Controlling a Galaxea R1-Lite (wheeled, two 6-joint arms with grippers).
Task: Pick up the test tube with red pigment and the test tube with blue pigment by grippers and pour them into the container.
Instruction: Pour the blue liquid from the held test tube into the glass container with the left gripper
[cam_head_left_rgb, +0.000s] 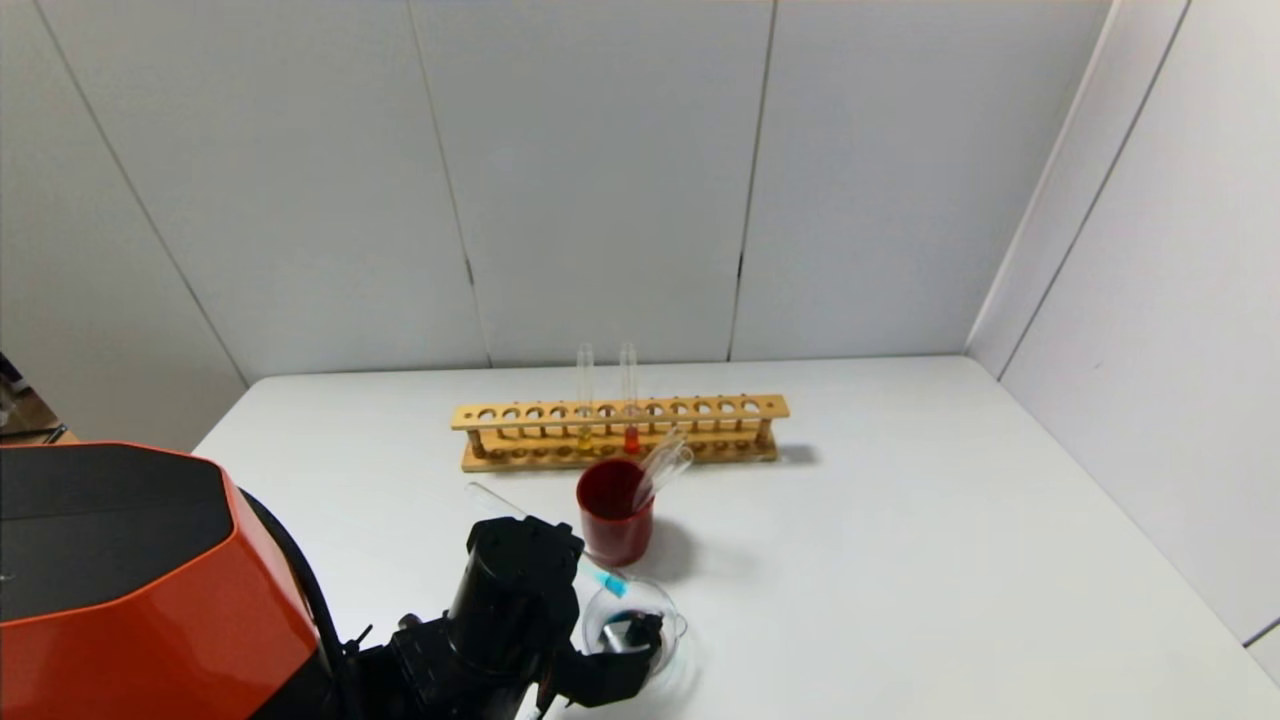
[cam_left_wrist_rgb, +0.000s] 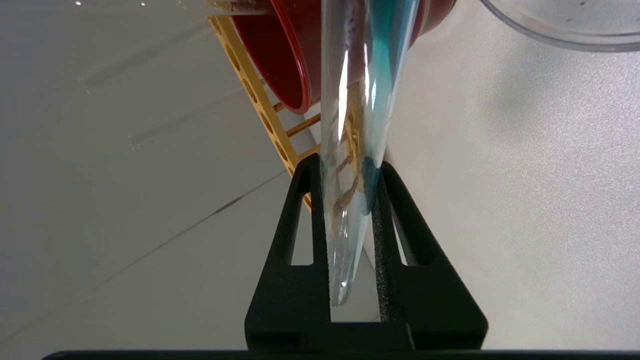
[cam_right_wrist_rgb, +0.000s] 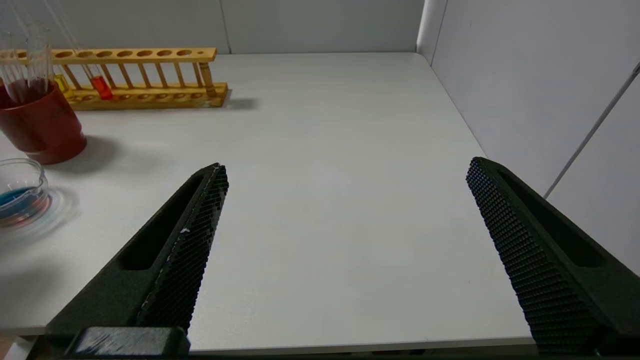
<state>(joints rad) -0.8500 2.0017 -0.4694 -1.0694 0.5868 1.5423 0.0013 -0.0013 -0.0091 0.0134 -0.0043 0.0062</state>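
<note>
Now the left gripper is clamped on the test tube with blue pigment, tilting it beside the dark red cup with its blue end over the glass beaker, where blue liquid pools. Behind, the test tube with red pigment stands upright in the wooden rack, next to a yellow-liquid tube. Off right, the right gripper hangs above the white table, jaws spread wide apart.
</note>
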